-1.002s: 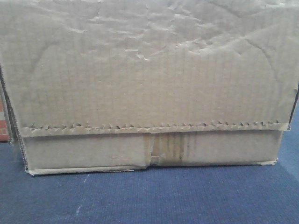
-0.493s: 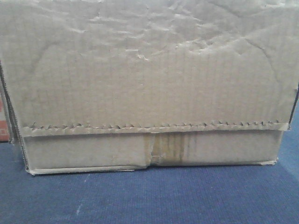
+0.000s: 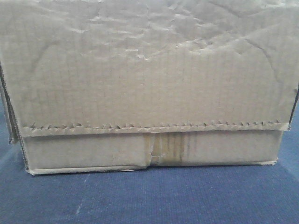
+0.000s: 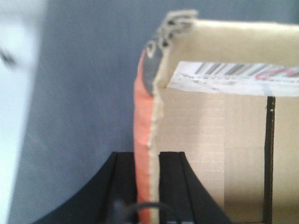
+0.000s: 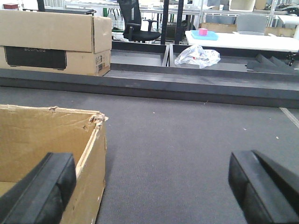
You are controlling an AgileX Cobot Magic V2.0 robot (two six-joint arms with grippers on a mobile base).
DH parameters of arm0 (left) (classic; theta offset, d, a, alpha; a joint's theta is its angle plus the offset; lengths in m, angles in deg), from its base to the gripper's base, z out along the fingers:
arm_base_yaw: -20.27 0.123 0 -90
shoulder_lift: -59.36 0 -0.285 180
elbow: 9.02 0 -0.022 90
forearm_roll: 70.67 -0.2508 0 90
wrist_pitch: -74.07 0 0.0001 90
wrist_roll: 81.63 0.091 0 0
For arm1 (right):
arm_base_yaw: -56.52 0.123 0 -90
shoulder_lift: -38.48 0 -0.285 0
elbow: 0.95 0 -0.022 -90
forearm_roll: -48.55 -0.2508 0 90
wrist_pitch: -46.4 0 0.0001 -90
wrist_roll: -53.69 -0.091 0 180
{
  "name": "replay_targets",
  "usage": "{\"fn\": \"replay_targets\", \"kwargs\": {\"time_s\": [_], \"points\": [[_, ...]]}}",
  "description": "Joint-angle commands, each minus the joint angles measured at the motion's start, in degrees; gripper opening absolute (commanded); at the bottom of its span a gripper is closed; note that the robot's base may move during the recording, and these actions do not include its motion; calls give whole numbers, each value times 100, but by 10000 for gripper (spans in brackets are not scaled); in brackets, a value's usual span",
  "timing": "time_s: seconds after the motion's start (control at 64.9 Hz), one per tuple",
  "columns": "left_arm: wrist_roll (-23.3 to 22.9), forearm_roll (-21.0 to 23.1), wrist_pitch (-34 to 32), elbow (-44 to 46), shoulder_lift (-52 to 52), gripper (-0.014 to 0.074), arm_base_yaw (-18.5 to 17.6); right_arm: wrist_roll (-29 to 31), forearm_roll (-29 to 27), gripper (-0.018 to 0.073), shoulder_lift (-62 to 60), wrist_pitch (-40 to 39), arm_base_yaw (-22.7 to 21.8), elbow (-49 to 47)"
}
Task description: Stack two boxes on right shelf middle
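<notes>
Cardboard box [image 3: 149, 79] fills the front view. It is brown and wrinkled, with a serrated flap edge above a tape-stained seam, and it sits on blue carpet [image 3: 149, 196]. No shelf shows under it in any view, so the box appears to be on the floor with the lift not yet made.

The left wrist view looks down along one upright wall of the box, which has an orange outer face and a barcode label on the flap beside it. The left gripper [image 4: 147, 156] has a black finger close against each side of that wall. It is closed narrow on the cardboard, probably to hold that end firmly for carrying.

At the opposite end, the right gripper [image 5: 149, 186] is spread wide. One finger [image 5: 39, 186] hangs over the open inside of the box, by a torn corner, and the other is well apart over bare carpet. The wall lies between them but is not pinched — likely a pose for closing to match the left grip.

Farther back, a printed carton [image 5: 51, 39] rests on a dark ledge [image 5: 187, 86], with a crumpled plastic bag [image 5: 200, 55] near it. Whether that carton is the second box cannot be told.
</notes>
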Motion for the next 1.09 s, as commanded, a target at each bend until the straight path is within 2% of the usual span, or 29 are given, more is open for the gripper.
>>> {"fn": "replay_targets", "kwargs": {"time_s": [0.0,0.092,0.2,0.293,0.37,0.539,0.663,0.77,0.878,0.971,1.079], "points": [[-214,170,77,452,-439,-111,6,28,27,568,18,-59,19,-46],[-417,356,88,833,-729,-111,-4,28,27,568,18,-49,19,-46],[-487,823,119,1248,-950,-111,-105,28,17,568,18,-49,19,-46],[-552,1380,276,1571,-979,-111,-435,28,-4,568,18,-14,19,-46],[-683,1538,243,1645,-979,-111,-853,28,-4,568,18,11,19,-46],[-972,1536,-12,1645,-802,-111,-1991,28,-4,568,18,37,19,-46],[-1240,1322,-9,1645,-424,-111,-2747,28,-4,568,18,37,19,-46],[-1383,1062,-24,1645,-21,-111,-3251,28,-4,568,18,36,59,-46],[-1383,1017,-24,1645,407,-111,-3551,28,-4,568,18,36,189,-46],[-1397,870,-24,1645,733,-111,-3653,28,-4,568,18,36,243,-46],[-1790,489,1,1645,992,-111,-3662,28,-4,568,18,36,243,-46]]}}
